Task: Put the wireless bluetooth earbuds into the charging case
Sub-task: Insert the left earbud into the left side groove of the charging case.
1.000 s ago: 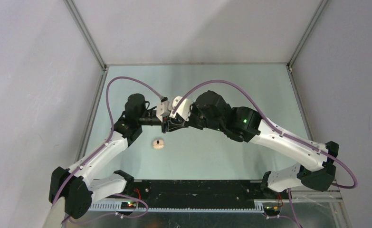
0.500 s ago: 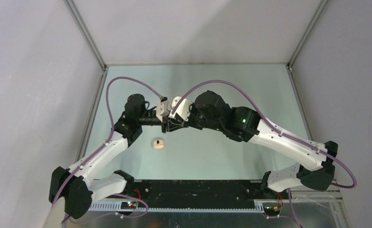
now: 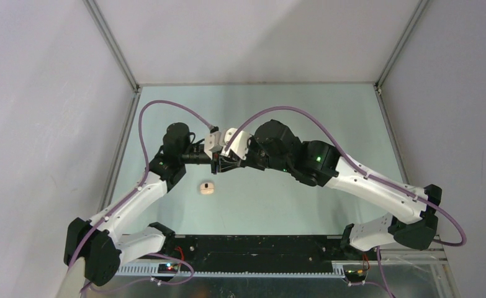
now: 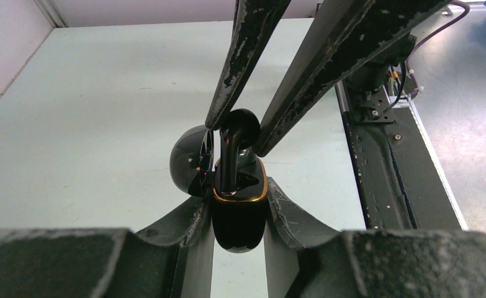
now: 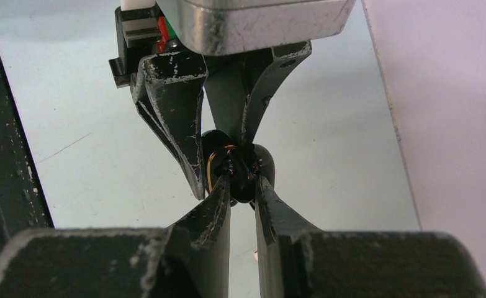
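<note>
Both claws met over the middle of the worktop (image 3: 290,105). The left claw (image 4: 239,202) was squeezed in tight around a black charging case (image 4: 239,225) with a gold rim, its lid (image 4: 187,162) flipped open toward the left of the left wrist view. The right claw (image 5: 242,185) reached in from the top of that same view, pinched almost shut on a black earbud (image 4: 240,123) whose stem sat in the case's mouth. In the top view, a little beige pebble-shaped thing (image 3: 207,187) lay on the worktop just below and left of the claws.
</note>
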{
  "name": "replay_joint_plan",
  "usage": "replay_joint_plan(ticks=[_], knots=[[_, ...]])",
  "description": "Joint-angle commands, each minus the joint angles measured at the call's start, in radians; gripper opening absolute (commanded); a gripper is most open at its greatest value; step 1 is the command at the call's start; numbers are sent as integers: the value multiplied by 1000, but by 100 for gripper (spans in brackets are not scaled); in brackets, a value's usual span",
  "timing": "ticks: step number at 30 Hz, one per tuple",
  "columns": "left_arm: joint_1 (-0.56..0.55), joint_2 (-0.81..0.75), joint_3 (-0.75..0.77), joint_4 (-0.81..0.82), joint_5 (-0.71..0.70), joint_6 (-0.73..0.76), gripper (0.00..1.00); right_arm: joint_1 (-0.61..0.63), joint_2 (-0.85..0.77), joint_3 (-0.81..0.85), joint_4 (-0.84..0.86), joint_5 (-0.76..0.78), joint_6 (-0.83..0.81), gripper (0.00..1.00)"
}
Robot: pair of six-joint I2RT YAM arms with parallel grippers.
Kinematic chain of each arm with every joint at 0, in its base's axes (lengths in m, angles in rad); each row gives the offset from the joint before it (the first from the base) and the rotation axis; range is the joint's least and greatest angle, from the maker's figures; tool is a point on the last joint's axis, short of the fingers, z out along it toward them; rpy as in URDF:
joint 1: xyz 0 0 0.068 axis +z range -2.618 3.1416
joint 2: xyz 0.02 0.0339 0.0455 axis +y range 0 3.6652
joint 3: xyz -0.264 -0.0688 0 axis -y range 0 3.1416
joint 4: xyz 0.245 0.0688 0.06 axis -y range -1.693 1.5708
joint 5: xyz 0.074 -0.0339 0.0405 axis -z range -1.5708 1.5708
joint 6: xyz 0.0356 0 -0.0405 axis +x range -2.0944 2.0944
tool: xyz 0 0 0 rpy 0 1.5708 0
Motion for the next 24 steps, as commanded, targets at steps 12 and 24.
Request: replay_joint_plan(ticks=[12,24], knots=[[-2,0,7,59,19,-53,2,2,-46,-19,33,9,5,9],[-1,1,8,66,22,-61,2,4,-48,-27,27,-6,-6,9]])
